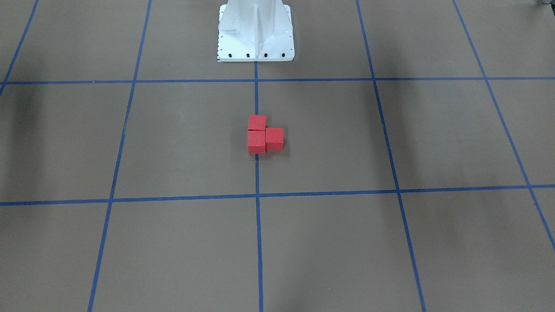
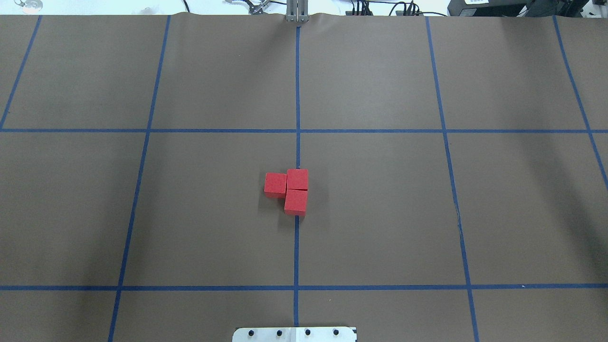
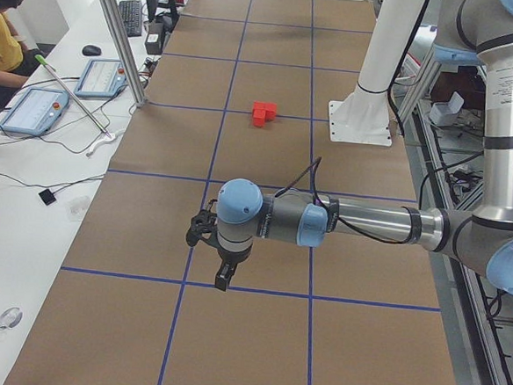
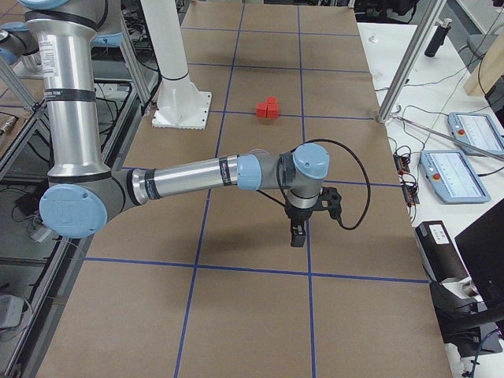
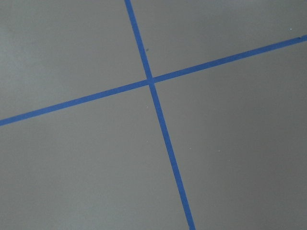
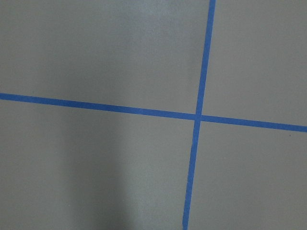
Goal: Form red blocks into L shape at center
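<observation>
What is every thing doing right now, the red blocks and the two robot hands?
red blocks: all three flat on the table, touching, making an L; two on the blue line, one on the robot's left side.
left gripper: pointing down over the table, away from the blocks; open or shut, can't tell.
right gripper: pointing down, away from the blocks; open or shut, can't tell.

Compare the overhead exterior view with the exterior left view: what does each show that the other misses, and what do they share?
Overhead only: a close look at the blocks from above. Left view only: the left arm with its pincer over the table, a person and two tablets on a white desk. Both: cables past the edge of the table, three red blocks touching in an L, blue tape lines, the white base plate.
</observation>
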### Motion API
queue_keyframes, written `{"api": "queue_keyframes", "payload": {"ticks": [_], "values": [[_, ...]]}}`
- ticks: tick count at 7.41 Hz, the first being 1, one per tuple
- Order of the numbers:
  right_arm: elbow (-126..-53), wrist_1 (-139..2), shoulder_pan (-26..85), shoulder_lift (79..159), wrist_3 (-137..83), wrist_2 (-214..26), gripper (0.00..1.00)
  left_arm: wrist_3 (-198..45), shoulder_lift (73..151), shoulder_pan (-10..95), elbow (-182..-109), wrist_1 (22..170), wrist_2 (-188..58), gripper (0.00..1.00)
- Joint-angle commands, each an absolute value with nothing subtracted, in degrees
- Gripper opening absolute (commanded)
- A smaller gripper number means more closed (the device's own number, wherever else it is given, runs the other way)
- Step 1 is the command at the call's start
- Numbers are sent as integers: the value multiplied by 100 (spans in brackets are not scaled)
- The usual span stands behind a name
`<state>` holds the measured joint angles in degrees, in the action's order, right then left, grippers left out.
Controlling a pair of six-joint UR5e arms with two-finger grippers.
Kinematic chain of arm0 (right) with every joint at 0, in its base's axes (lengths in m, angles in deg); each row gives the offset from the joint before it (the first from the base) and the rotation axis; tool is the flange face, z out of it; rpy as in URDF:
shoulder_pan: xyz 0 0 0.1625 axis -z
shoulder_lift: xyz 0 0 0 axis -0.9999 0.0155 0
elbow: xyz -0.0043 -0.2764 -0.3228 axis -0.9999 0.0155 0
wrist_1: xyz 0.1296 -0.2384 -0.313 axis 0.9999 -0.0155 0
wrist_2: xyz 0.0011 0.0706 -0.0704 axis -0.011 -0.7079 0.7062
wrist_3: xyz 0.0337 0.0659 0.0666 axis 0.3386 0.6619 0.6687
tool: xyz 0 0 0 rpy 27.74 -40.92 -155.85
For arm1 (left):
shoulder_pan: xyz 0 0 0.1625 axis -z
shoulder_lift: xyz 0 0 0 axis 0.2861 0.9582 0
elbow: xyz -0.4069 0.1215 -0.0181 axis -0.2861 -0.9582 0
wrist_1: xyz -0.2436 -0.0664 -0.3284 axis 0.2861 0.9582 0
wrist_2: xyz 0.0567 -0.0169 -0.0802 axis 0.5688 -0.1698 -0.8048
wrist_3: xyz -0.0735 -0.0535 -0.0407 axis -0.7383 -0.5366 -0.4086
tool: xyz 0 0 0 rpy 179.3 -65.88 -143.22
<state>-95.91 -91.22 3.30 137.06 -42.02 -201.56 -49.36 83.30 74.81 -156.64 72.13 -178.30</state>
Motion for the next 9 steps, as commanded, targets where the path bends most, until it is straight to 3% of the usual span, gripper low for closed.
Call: {"api": "queue_keyframes", "payload": {"ticks": [1, 9], "values": [[-9624, -9118, 167, 13890, -4205, -20153, 100, -4932, 8321, 7478, -15664, 7227, -17832, 100], [-9589, -9127, 43, 14286, -4188, -20161, 100, -4950, 8304, 7478, -15620, 7210, -17823, 100]]}}
